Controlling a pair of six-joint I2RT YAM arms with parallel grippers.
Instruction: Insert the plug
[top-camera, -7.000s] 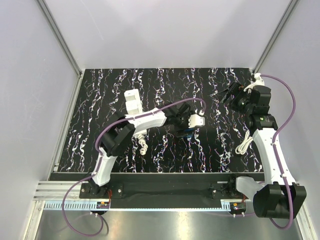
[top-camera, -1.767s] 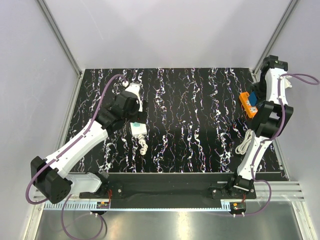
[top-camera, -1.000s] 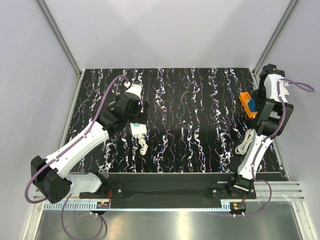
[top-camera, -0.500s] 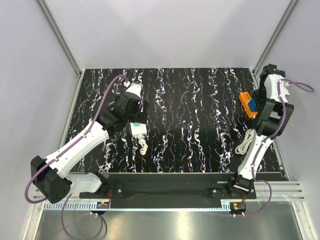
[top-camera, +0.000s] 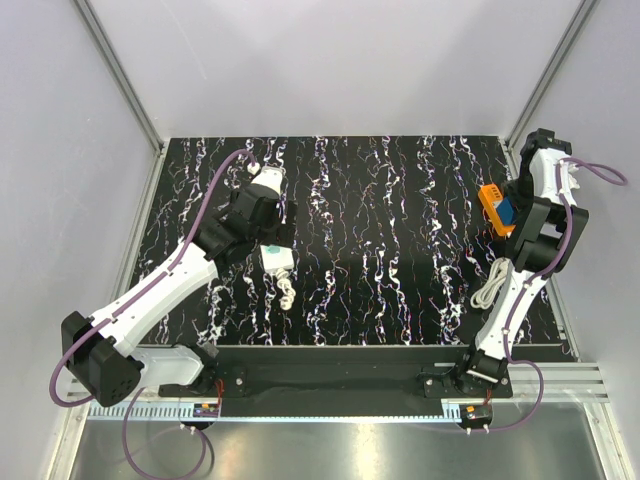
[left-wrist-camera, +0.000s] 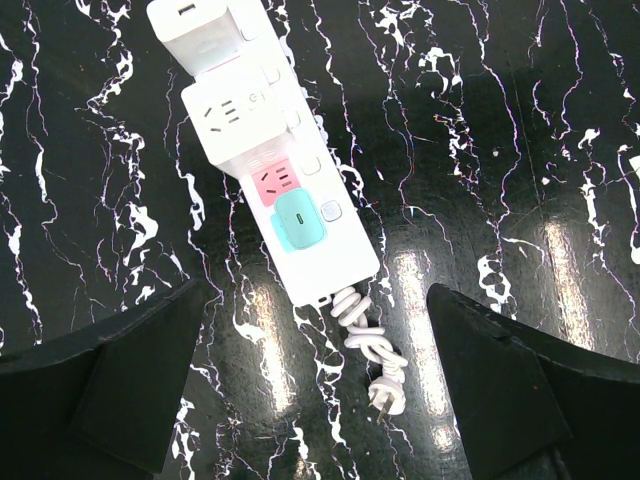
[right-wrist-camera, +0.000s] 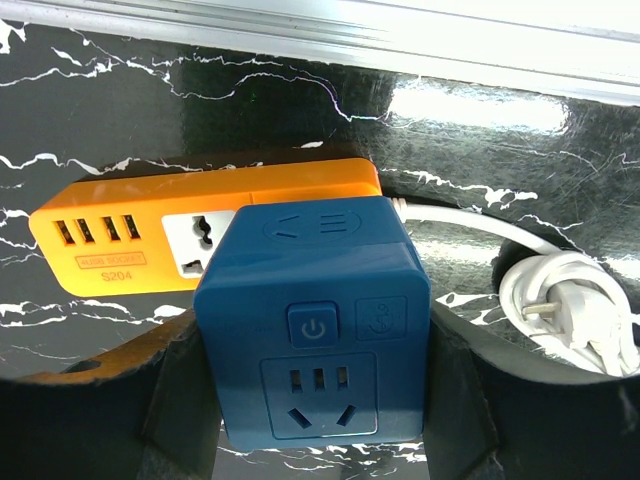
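The right gripper (right-wrist-camera: 315, 345) clasps a blue cube adapter (right-wrist-camera: 315, 260) between its two fingers at the far right edge of the black marbled table (top-camera: 380, 190). The cube is pressed against the face of an orange power strip (right-wrist-camera: 130, 225) and hides the strip's right half; whether its pins are seated in the strip cannot be made out. The cube's power button and lower socket face the wrist camera. A white cable (right-wrist-camera: 565, 300) leaves the orange strip's right end and lies bundled on the table nearby, with an aluminium rail (right-wrist-camera: 320, 25) running along the table edge behind. On the left side of the table, the left gripper (left-wrist-camera: 315, 293) hangs released above a white power strip (left-wrist-camera: 300, 225), its fingers spread wide on either side of the strip's near end and touching nothing. The white strip lies flat and slanted, carrying a white adapter (left-wrist-camera: 195, 30) at its far end, a second white block (left-wrist-camera: 235, 120) next to that, and a teal plug (left-wrist-camera: 298, 220) set next to an empty pink socket. Its short twisted cord (left-wrist-camera: 355, 320) ends in a loose plug (left-wrist-camera: 388, 395) lying on the table, prongs bare.
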